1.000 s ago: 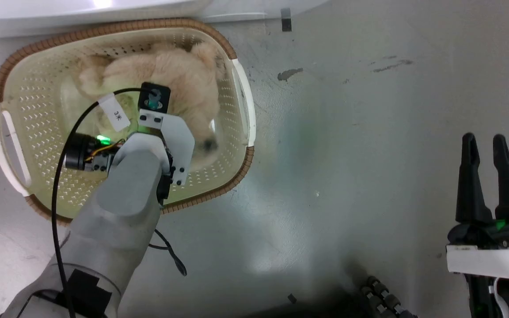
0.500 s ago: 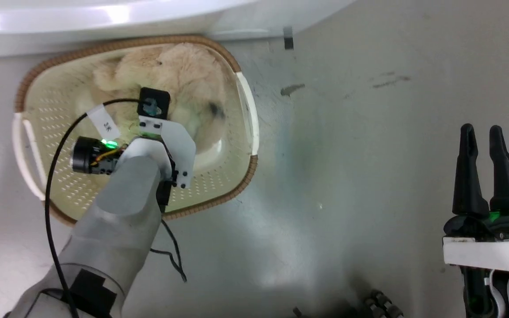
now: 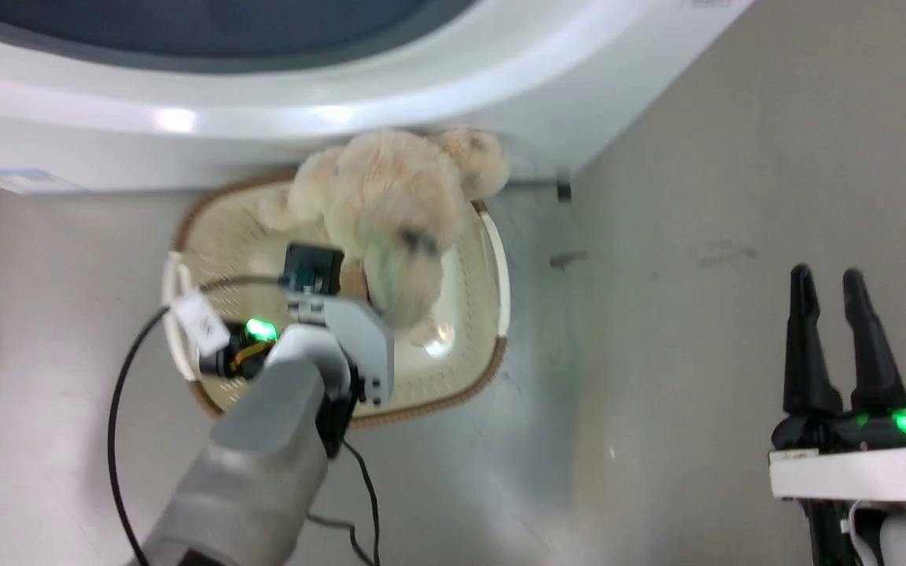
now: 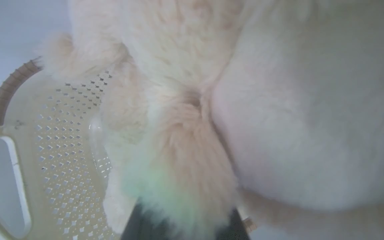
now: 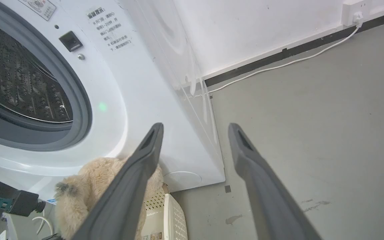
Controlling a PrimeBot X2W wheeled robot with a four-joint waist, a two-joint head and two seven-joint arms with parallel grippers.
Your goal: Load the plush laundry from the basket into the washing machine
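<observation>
Over basket (image 3: pixel 453 398), plush laundry (image 3: pixel 387 196) in left claw (image 4: pixel 183 230), lengthwise toward washing machine (image 3: pixel 264 118)

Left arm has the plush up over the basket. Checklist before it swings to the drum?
1. Grip: left gripper shut on the plush laundry, fur bunched over its fingers: ok.
2. Plush laundry clear of the basket: body above the rim, a limb hangs toward the inside: cannot tell.
3. Washing machine porthole unobstructed, drum in sight: ok.
4. Drum empty: the visible part is bare steel, the rest is cut off: cannot tell.
5. Right gripper open, off to the side over the floor: ok.
</observation>
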